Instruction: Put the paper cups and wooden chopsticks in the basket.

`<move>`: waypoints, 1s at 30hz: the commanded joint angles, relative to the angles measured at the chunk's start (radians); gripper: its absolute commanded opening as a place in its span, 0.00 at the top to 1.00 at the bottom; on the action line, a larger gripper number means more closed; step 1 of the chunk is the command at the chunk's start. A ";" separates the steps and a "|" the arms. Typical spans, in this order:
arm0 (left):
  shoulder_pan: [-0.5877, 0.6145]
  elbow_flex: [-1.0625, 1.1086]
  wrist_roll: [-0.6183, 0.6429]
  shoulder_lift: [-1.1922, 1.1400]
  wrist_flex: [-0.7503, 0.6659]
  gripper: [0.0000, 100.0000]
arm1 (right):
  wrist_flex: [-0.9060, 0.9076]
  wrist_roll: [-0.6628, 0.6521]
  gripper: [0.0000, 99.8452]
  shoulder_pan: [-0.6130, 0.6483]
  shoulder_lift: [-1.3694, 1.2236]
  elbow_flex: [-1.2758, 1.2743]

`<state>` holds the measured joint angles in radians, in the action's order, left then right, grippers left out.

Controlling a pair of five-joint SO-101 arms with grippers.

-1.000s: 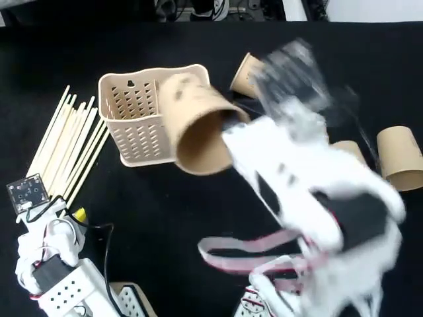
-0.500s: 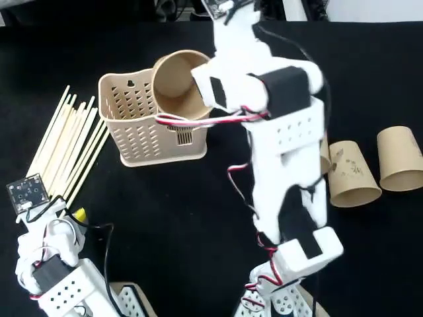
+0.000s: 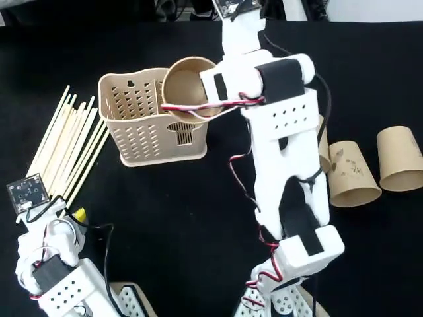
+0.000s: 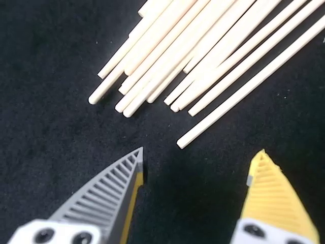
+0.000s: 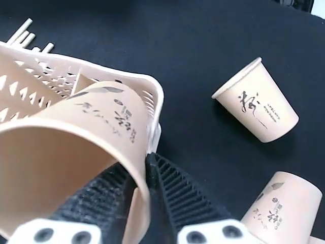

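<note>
While it hangs pinched, cup [image 3: 185, 89] overlaps basket [image 3: 142, 135].

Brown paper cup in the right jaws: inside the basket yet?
Not in. The brown paper cup hangs tilted over the rim of the beige plastic basket, pinched by the right gripper.

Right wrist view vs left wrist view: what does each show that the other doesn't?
Right wrist view: the right tool shut on the wall of a paper cup, held tilted over the basket. Two more cups lie on the table.
Left wrist view: the left tool, open and empty, above the table by the stick ends.
Both: the wooden chopsticks, a broad spread on the left wrist, just tips beyond the basket on the right wrist, and the black table.
</note>
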<state>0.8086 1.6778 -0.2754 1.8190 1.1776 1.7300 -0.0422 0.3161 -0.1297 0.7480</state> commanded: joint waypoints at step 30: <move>0.001 0.012 -0.006 0.006 -0.011 0.68 | -0.015 -1.051 0.52 -0.382 0.651 -0.806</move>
<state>0.8086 1.6778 -0.2754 1.8190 1.1776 1.7331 -0.8324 0.0660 0.3337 0.2186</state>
